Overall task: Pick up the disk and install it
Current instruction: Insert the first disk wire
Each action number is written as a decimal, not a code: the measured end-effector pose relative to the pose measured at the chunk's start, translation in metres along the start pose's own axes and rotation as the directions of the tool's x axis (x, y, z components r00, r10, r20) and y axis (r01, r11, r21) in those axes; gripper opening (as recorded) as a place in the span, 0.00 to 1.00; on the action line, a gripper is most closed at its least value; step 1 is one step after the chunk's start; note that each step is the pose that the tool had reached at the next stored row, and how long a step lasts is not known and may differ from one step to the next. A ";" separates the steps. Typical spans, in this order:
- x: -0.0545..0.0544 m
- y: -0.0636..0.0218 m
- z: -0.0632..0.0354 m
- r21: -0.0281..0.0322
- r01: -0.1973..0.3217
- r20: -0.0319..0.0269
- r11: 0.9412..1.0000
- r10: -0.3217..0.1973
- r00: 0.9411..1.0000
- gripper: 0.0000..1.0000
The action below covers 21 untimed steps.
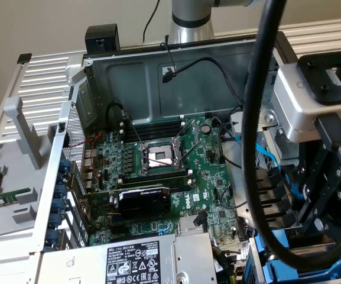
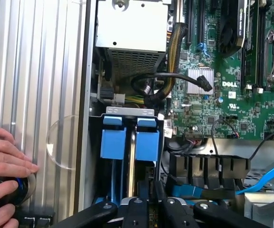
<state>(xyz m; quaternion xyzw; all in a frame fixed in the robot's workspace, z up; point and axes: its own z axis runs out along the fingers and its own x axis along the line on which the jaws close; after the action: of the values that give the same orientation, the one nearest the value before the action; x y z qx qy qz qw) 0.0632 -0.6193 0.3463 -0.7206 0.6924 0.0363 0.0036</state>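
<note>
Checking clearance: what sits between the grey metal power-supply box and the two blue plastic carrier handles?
A looped black cable, in the wrist view.

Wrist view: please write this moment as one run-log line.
tool: at drive cage | blue carriers: two, side by side in cage | hand: on ridged metal surface outside chassis
</note>
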 end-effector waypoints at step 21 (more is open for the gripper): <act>-0.004 -0.0089 0.0008 -0.029 -0.033 -0.019 0.999 0.032 0.999 0.17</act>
<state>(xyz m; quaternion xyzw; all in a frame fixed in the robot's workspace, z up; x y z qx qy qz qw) 0.0719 -0.6147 0.3454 -0.7095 0.7035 0.0395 -0.0140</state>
